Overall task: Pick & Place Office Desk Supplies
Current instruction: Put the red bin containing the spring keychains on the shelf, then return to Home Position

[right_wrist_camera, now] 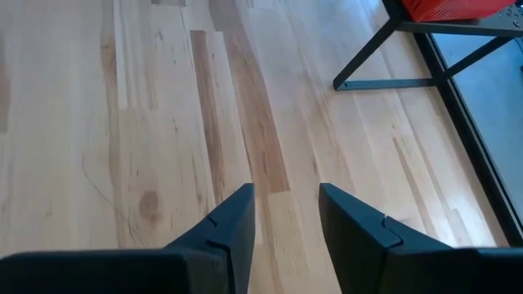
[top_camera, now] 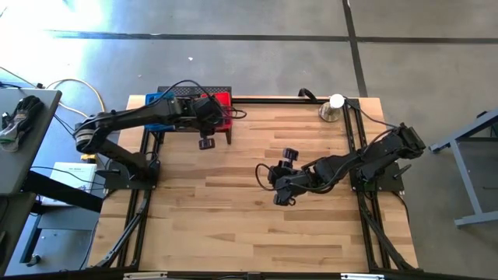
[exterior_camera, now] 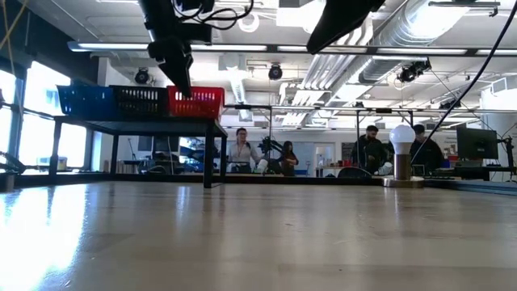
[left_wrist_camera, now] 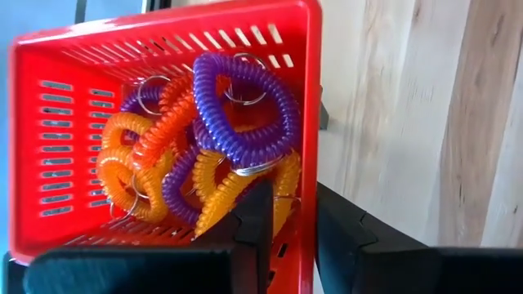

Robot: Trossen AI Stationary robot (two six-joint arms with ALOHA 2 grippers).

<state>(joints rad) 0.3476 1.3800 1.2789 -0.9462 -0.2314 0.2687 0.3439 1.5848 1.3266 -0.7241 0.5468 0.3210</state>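
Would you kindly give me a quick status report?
Left gripper open over red basket, empty. Coil loops piled inside. Right gripper open, empty, above table.

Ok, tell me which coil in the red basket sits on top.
The large purple spiral coil: it lies over the orange and yellow coils, highest in the pile.

coils: springy plastic spiral loops [left_wrist_camera: 204, 139] in purple, orange and yellow, some with metal rings
state: tangled in one heap
place: inside the red slotted plastic basket [left_wrist_camera: 57, 122], against its wall
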